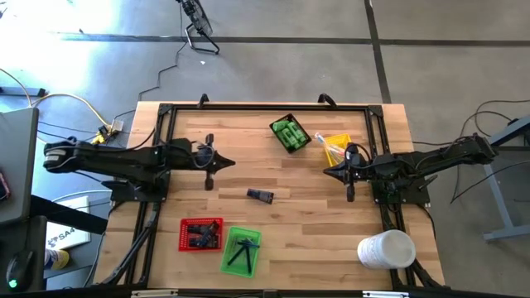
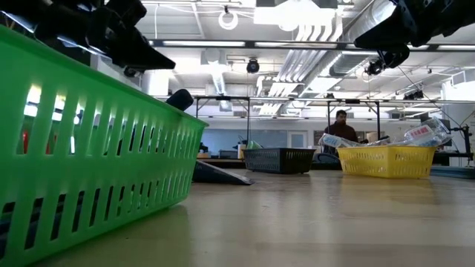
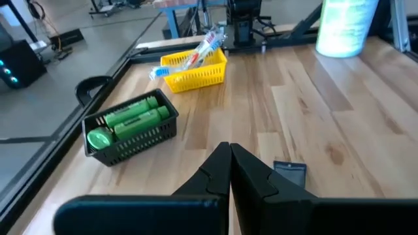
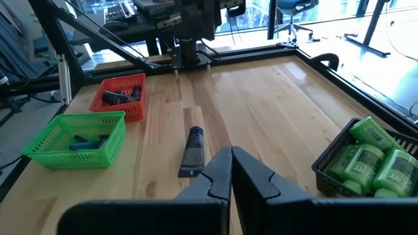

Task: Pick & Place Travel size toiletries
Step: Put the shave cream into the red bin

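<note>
Green tray fills the near corner of the low view, and the red tray sits right beside it along the near edge of the table, both with dark pieces already in them. Off to the side on that same edge stands the white cylinder.

Move inward and there it is, the one item left out in the open: a dark tube lying flat on bare wood near the middle of the table, between the two arms and touching nothing. The right wrist view shows it just ahead of that arm's fingers.

Left gripper hangs over the table to one side of the tube, jaws closed with nothing in them. Right gripper hangs on the other side, jaws likewise closed and empty. Both look parked above the table rather than reaching.

Farther back, the black tray holds the green bottles, and just beside it the yellow tray carries the long clear-wrapped sticks. Past the table a person shows in the room.

So my read: sorting is nearly done, and the step in hand is picking up that last tube. The next move calls for one gripper to open, come down over the tube across its narrow width, close, and carry it to a tray of like items, probably the red one.
</note>
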You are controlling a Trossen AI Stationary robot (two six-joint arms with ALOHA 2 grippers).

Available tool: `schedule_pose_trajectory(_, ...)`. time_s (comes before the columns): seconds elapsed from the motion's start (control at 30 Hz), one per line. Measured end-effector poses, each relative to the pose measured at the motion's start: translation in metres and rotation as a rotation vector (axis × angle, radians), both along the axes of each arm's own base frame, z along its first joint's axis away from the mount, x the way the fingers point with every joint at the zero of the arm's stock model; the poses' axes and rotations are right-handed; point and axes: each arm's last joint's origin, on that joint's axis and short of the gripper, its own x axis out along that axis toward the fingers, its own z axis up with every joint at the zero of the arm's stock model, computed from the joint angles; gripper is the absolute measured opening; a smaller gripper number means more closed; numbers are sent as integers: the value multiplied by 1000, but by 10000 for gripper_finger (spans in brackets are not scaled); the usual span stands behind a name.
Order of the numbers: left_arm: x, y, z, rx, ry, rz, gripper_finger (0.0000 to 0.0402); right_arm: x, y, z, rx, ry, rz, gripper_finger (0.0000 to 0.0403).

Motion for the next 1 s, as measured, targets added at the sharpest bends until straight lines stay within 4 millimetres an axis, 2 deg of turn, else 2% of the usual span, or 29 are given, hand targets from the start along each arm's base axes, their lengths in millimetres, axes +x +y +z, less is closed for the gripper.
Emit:
schedule_pose_trajectory(0.27, 8, 1, -4, -3, 49, -7, 5, 0, 0, 0, -1, 4, 0, 4)
schedule_pose_trajectory(0.37, 10, 1, -7, -4, 65, -5, 23, 0, 0, 0, -1, 4, 0, 4)
schedule_pose_trajectory(0.77, 13, 1, -10, -18, 78, -1, 196, 0, 0, 0, -1, 4, 0, 4)
schedule_pose_trajectory(1.0, 13, 1, -10, -56, 74, 10, 267, 0, 0, 0, -1, 4, 0, 4)
